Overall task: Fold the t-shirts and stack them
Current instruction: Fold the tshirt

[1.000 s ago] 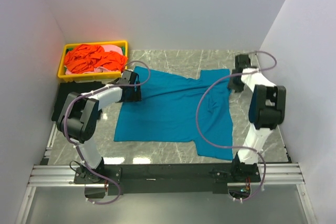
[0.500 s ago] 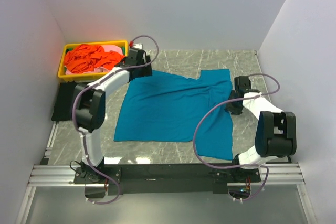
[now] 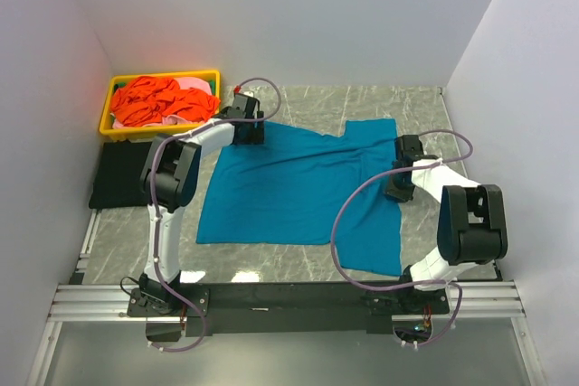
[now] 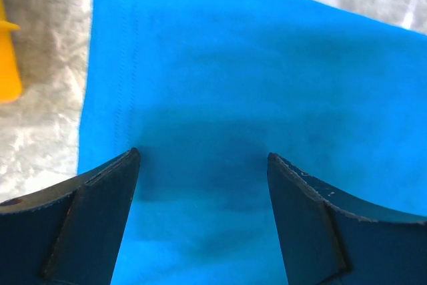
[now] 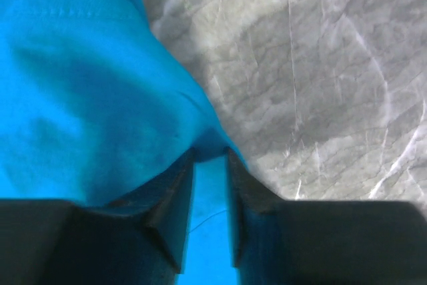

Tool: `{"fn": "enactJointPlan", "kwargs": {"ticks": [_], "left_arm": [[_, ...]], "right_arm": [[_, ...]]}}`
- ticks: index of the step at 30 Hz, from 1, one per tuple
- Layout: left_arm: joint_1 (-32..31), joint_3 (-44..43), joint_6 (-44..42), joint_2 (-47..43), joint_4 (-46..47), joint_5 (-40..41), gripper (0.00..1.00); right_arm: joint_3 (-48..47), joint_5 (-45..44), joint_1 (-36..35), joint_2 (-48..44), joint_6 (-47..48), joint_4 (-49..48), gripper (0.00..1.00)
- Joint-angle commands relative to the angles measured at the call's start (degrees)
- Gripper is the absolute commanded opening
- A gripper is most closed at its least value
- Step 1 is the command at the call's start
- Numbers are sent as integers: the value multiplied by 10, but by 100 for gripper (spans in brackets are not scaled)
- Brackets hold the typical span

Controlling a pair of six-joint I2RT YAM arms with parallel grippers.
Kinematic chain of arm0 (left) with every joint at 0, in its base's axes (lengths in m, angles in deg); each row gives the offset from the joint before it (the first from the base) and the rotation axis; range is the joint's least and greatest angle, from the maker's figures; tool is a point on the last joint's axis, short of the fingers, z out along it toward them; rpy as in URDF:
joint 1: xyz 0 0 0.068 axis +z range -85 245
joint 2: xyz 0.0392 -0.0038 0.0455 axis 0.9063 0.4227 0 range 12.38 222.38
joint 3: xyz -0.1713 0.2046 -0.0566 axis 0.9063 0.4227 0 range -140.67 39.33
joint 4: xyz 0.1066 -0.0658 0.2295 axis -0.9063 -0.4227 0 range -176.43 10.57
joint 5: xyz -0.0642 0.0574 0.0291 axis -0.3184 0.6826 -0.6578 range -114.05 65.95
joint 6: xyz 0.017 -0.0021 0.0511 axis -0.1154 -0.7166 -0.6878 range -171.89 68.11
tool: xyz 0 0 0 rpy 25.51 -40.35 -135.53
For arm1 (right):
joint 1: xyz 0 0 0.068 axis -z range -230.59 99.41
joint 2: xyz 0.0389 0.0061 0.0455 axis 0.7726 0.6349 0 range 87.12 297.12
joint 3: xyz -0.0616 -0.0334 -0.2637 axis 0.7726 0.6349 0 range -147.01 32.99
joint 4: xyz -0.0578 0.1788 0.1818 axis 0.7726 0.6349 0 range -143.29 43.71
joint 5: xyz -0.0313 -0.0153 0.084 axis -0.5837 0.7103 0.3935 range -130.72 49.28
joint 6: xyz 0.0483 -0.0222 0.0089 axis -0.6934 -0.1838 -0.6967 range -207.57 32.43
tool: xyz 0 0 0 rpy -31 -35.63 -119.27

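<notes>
- Teal t-shirt (image 3: 289,192): the right jaws are closing on a ridge at its edge. The left jaws stand released, spread over flat cloth beside its stitched hem (image 4: 127,65).
- It lies spread on the marble counter (image 3: 362,101), long axis left to right: hem toward the left jaws, sleeves toward the right.
- Thin soft knit, lightly creased. Crumpled orange shirts (image 3: 149,101) fill the yellow tray (image 3: 163,75) behind.

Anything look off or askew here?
Teal shirt isn't flat: its right side is rucked and creased where the right tool is closing on its edge. Black shirt lies on the marble at the left, near the yellow tray. No spill or damage visible.
</notes>
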Motion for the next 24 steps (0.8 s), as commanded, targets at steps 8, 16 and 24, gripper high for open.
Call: {"fn": "enactJointPlan", "kwargs": {"ticks": [8, 16, 24], "left_arm": [[10, -42, -11, 40, -33, 87, 82], [15, -51, -13, 42, -36, 84, 81], [17, -60, -3, 60, -43, 70, 81]], "right_arm": [[-2, -23, -5, 71, -56, 81, 12], [59, -19, 43, 59, -113, 117, 5], [70, -34, 81, 3, -148, 179, 4]]}}
